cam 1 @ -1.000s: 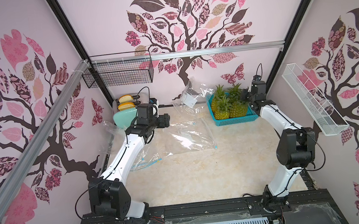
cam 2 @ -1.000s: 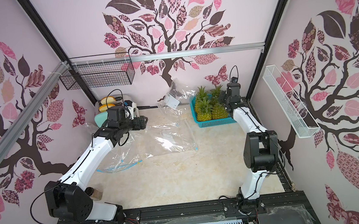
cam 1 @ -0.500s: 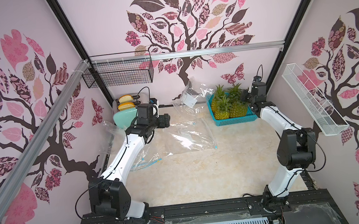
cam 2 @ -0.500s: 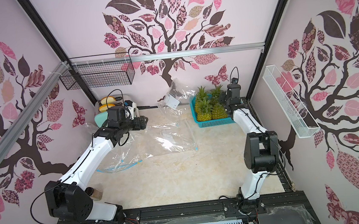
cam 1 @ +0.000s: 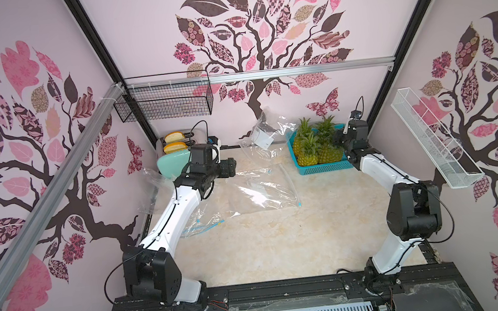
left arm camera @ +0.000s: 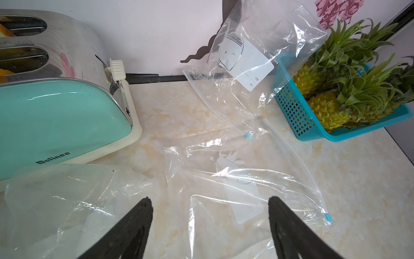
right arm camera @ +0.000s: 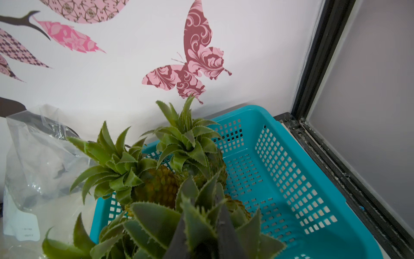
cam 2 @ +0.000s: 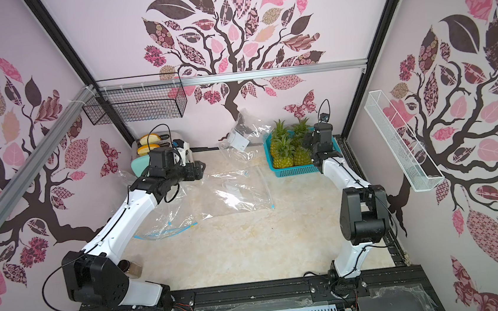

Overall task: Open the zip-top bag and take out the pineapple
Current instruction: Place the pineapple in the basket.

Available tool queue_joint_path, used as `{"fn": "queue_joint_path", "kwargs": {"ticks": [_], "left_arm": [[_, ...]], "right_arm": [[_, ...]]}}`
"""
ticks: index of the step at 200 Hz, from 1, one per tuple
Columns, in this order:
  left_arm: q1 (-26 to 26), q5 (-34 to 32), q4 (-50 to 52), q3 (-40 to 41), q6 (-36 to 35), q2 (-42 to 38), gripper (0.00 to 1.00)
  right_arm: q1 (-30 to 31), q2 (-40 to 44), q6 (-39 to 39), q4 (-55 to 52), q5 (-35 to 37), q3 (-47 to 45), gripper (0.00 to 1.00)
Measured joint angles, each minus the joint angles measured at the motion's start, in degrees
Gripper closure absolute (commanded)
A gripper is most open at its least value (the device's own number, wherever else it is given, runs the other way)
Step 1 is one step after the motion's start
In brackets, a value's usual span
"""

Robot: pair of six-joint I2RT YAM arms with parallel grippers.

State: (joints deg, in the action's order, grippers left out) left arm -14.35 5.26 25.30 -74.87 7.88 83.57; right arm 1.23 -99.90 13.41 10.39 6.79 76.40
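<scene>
Four pineapples [cam 1: 309, 154] stand in a blue basket [cam 1: 326, 168] at the back right. My right gripper [right arm camera: 199, 208] is shut on the crown leaves of the nearest pineapple [right arm camera: 154, 224], which sits in the basket [right arm camera: 280, 179]. In both top views the right gripper [cam 1: 337, 137] [cam 2: 307, 141] hangs over that fruit. A clear zip-top bag [cam 1: 263, 189] [left arm camera: 242, 186] lies flat mid-table with nothing visible inside. My left gripper [left arm camera: 209, 199] [cam 1: 232, 171] hovers open well above its near-left edge, nothing between its fingers.
A mint toaster [cam 1: 171, 164] with bread stands at the back left. A second clear bag [cam 1: 265, 133] leans on the back wall beside the basket. A third bag [cam 1: 198, 225] lies under my left arm. A wire basket [cam 1: 163, 102] and a white rack [cam 1: 434, 140] hang on the walls.
</scene>
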Motion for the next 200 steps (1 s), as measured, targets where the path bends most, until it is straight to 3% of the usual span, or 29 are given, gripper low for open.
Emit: {"fn": "queue_joint_path", "kwargs": {"ticks": [200], "left_arm": [[0.0,0.4,-0.1,0.0,0.0,0.6,0.16]], "right_arm": [[0.2,-1.9,1.3,8.4,-1.1,-4.0,1.0]]}}
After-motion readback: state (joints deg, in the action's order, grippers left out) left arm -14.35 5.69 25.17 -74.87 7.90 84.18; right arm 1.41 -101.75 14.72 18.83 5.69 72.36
